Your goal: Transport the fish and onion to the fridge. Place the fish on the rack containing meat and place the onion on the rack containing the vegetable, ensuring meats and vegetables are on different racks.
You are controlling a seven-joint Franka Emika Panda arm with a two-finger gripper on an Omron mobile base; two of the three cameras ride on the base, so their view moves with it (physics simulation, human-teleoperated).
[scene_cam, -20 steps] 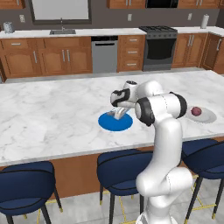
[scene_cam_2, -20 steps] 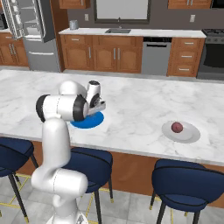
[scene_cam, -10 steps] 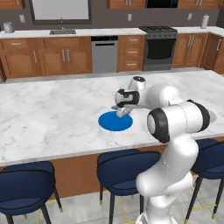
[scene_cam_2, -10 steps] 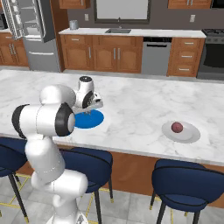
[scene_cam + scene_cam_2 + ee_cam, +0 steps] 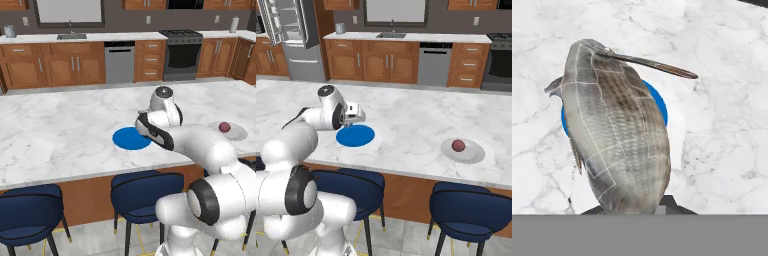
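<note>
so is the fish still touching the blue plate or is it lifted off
Apart. In the hand view the fish rises from the gripper toward the camera, and the blue plate lies on the counter far behind it.

Grey, scale-patterned fish (image 5: 617,135); blue plate (image 5: 131,138); reddish-purple onion (image 5: 458,145); white, grey-veined marble counter (image 5: 60,135).

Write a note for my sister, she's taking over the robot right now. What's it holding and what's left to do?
Gripper: fingers shut on the fish, lifted above the blue plate on the marble island.
Onion: sitting on the grey plate further along the island, untouched.
Fridge: across the kitchen, door open.
Done: fish picked up.
Left: drive to the fridge, put the fish on the meat rack, come back for the onion, put it on the vegetable rack.
</note>
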